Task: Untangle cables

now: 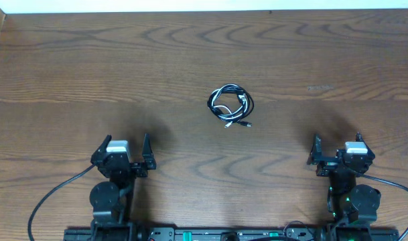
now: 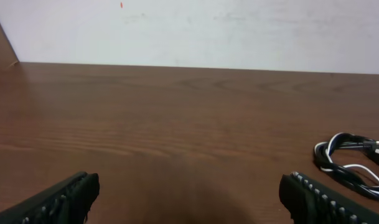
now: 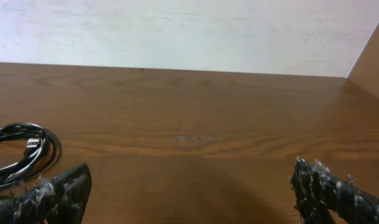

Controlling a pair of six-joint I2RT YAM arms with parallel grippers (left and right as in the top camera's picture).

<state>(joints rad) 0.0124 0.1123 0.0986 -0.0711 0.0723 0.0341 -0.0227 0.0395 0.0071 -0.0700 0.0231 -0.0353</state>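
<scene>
The cables (image 1: 230, 105), one black and one white, lie coiled together in a small bundle at the middle of the wooden table, with a small plug end sticking out at the lower right. They also show at the right edge of the left wrist view (image 2: 354, 165) and at the left edge of the right wrist view (image 3: 21, 152). My left gripper (image 1: 126, 148) is open and empty near the front left. My right gripper (image 1: 337, 148) is open and empty near the front right. Both are well short of the bundle.
The wooden table (image 1: 90, 67) ends at a white wall at the back. Thicker black wires (image 1: 53, 197) run from the grippers out beside the arms to the front edge.
</scene>
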